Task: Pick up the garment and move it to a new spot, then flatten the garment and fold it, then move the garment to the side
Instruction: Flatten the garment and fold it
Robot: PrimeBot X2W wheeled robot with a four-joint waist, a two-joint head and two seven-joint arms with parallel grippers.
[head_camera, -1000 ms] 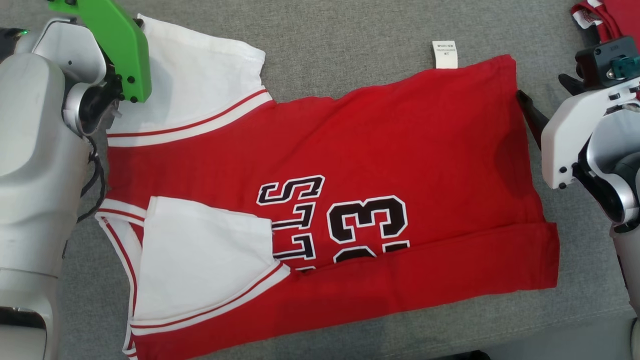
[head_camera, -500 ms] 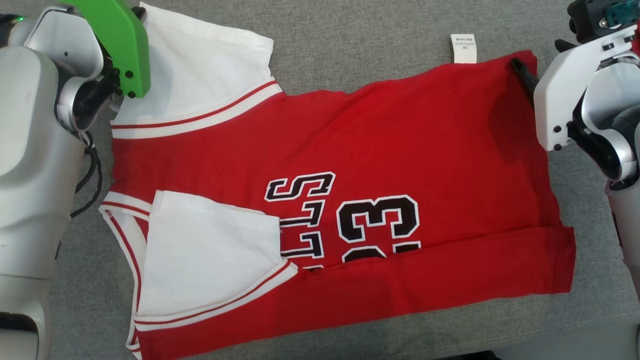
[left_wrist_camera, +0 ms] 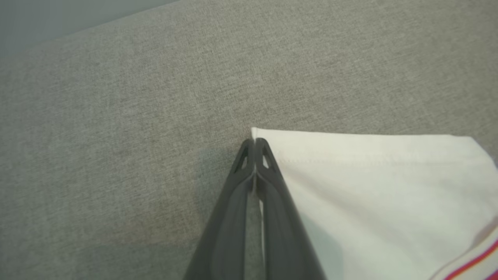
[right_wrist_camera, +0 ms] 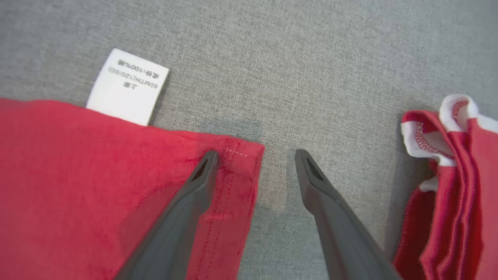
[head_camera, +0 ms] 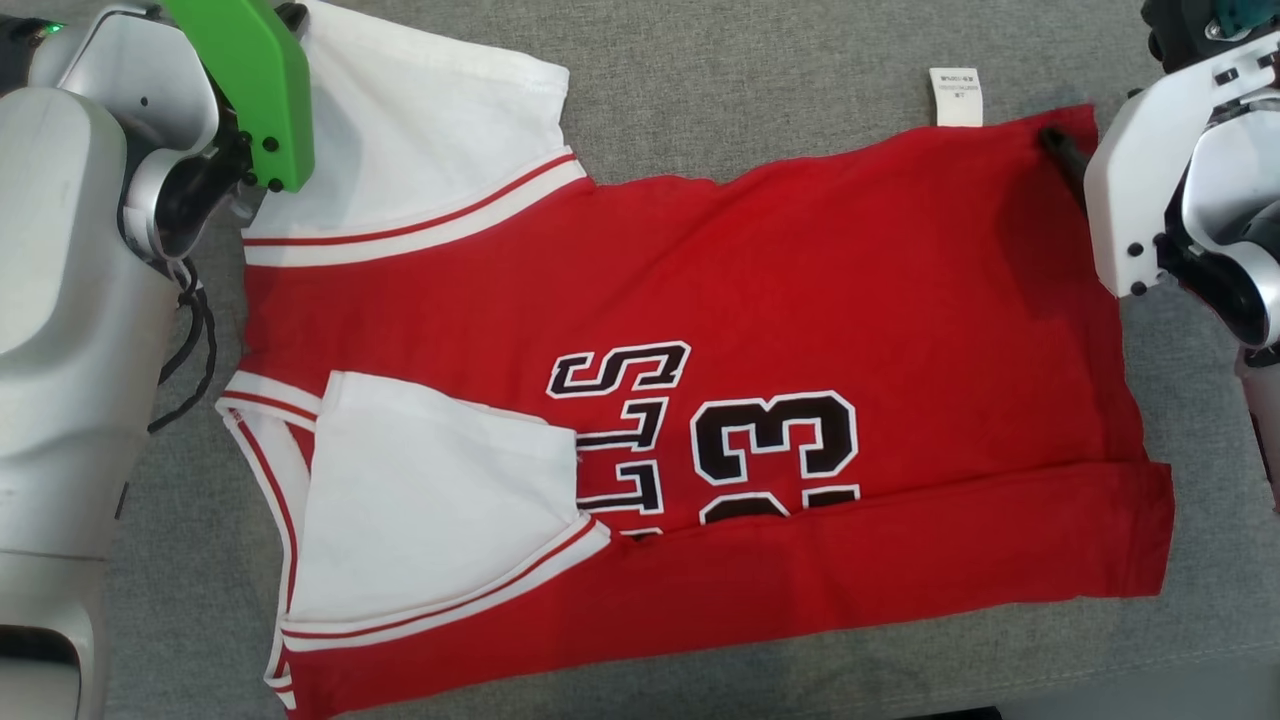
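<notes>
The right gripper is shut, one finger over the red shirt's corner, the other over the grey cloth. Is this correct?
No. The right gripper is open, as the right wrist view shows; one finger is over the corner of the red shirt, the other over the grey cloth.

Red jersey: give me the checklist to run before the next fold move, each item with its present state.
1. Left gripper shut at the corner of the far white sleeve: ok.
2. Sleeve cloth actually pinched between its fingers: cannot tell.
3. Right gripper closed on the hem corner of the jersey: not ok; jaws open, one finger over the cloth, the other over the grey surface.
4. Care label clear of the right fingers: ok.
5. Second red garment apart from the right gripper: ok.
6. Near sleeve laid flat on the jersey's chest: ok.
</notes>
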